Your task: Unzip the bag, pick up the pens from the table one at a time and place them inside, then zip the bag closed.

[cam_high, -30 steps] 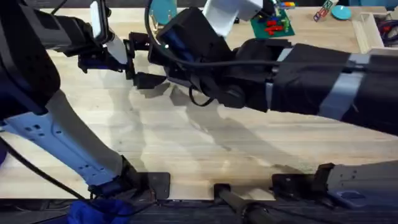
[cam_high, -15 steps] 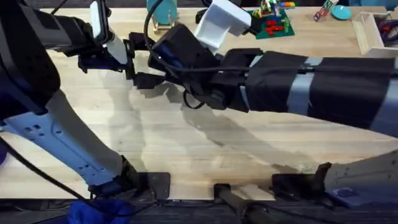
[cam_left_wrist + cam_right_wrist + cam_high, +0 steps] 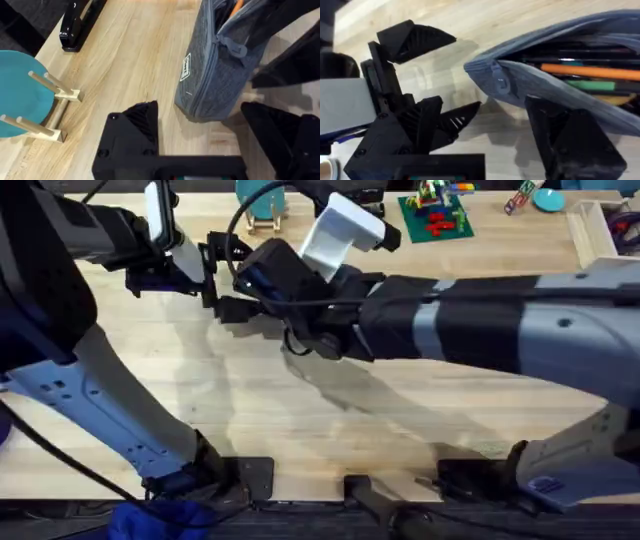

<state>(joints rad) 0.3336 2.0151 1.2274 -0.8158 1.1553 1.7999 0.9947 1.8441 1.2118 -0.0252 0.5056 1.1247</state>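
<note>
Both arms converge at the far side of the light wooden table (image 3: 330,430), where the blue-grey fabric pencil pouch (image 3: 215,65) lies unzipped. In the right wrist view the pouch gapes along its zipper, and an orange pen (image 3: 590,71) and a green pen (image 3: 597,85) lie side by side inside it, with darker items just above them. The zipper pull (image 3: 499,82) sits at the closed end of the pouch, the end nearest the left gripper (image 3: 427,80). That left gripper stands spread, its two black fingers wide apart just beside the pouch's end and touching nothing. The right gripper (image 3: 490,135) is likewise spread, with one black finger (image 3: 570,140) in front of the pouch's lower side and the other well clear of the fabric. In the left wrist view the pouch shows a small white label (image 3: 186,67) on its side, and an orange tip pokes from its open top. Farther from the pouch along the table's edge lie a black stapler (image 3: 80,25) and a teal disc on a wooden peg stand (image 3: 30,95).
</note>
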